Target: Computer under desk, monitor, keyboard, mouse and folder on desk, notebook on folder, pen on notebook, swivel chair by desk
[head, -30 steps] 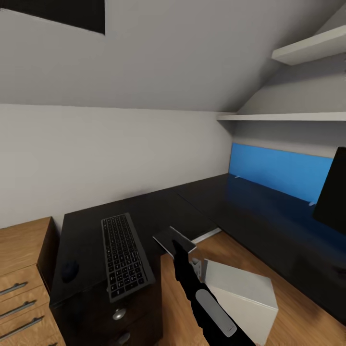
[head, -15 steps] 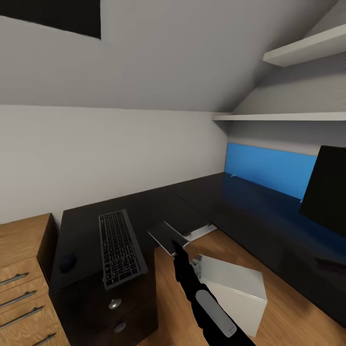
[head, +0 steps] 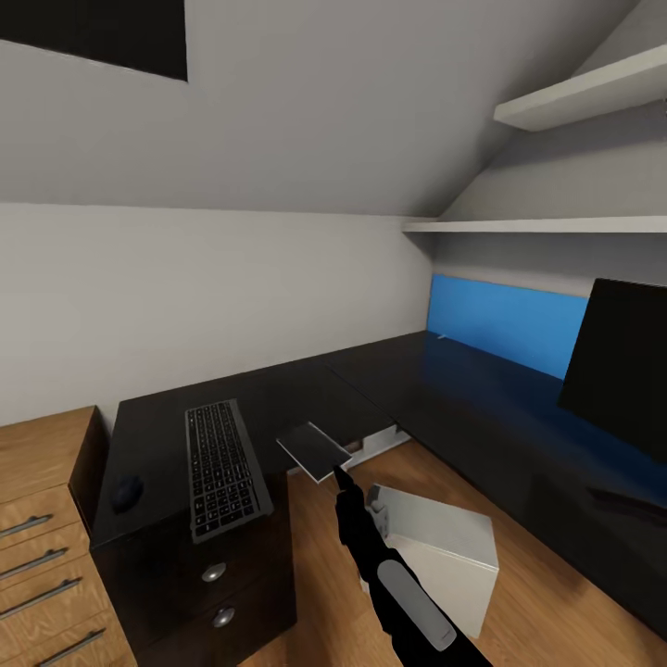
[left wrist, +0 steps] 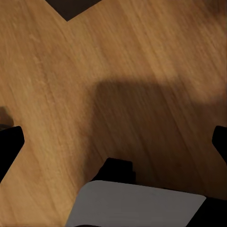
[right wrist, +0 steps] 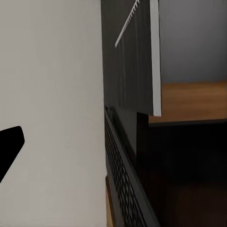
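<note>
pale computer (right wrist: 52, 94) close beside dark desk (right wrist: 184, 161), wood floor (right wrist: 189, 101) behind.

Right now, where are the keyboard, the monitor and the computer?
keyboard (head: 222, 460): head view, middle of its keys.
monitor (head: 619, 371): head view, black screen face.
computer (head: 435, 537): head view, pale grey top.

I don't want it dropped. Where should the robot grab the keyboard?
Probably the near short end of the keyboard, coming from the front of the desk. It lies flat and thin, and that end seems to stick out past the edge, leaving room underneath.
</note>
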